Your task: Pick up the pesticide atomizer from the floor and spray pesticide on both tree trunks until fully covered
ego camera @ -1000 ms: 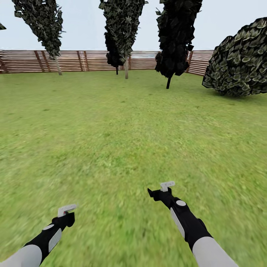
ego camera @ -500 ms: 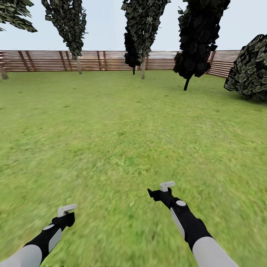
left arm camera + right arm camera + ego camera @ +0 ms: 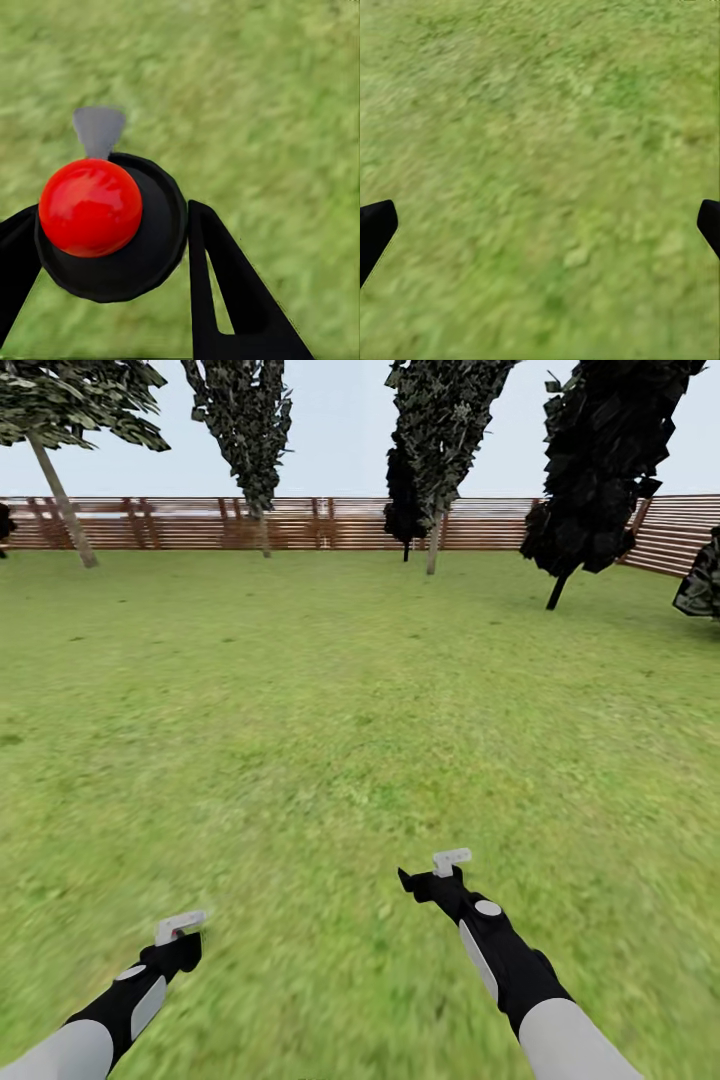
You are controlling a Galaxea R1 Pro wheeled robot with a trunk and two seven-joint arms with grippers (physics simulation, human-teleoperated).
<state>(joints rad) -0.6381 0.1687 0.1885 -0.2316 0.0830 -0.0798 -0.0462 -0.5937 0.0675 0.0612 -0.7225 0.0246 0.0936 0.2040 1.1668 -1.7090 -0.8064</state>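
My left gripper (image 3: 178, 942) hangs low over the lawn (image 3: 330, 690) at the near left. In the left wrist view its black fingers (image 3: 225, 292) are shut on the pesticide atomizer (image 3: 154, 251), a dark round body with a grey nozzle and a red dot. My right gripper (image 3: 422, 880) is held out at the near right. In the right wrist view it (image 3: 540, 225) is open, with only grass between its fingers. A tree with a bare, leaning, pale trunk (image 3: 62, 500) stands far off at the left. I cannot tell whether it is one of the two task trees.
A brown slatted fence (image 3: 330, 525) closes the far side of the garden. Thin-trunked dark columnar trees (image 3: 245, 430) (image 3: 440, 430) (image 3: 600, 470) stand before it. A dark shrub (image 3: 703, 580) shows at the right edge. Open grass stretches ahead.
The whole view has swung to the left, so trees and fence slide rightward and the leaning tree comes in at the left. Both arms keep their pose.
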